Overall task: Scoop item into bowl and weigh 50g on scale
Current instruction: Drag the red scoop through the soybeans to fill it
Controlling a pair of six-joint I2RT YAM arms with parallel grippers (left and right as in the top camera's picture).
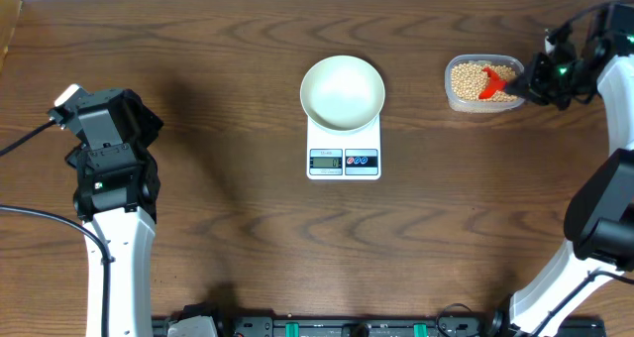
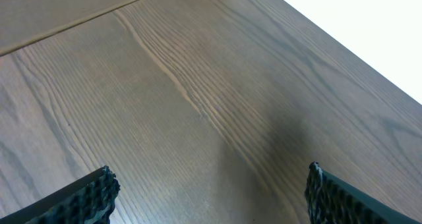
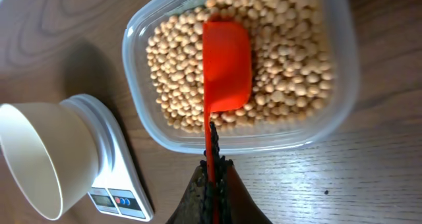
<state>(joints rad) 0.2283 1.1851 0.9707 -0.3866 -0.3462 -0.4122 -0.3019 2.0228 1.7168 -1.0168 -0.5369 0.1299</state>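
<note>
Beans (image 3: 290, 59) fill the tub (image 3: 277, 140) beneath red scoop (image 3: 227, 66).

2 white arms (image 1: 117, 268) with black wrist housings — black cables (image 1: 25, 137), ridged black fingers (image 2: 82, 197)

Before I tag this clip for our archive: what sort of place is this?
Likely a robot lab bench: two white robot arms at a dark wooden table, a small white digital scale under a round white bowl, a clear plastic tub of tan beans.
</note>
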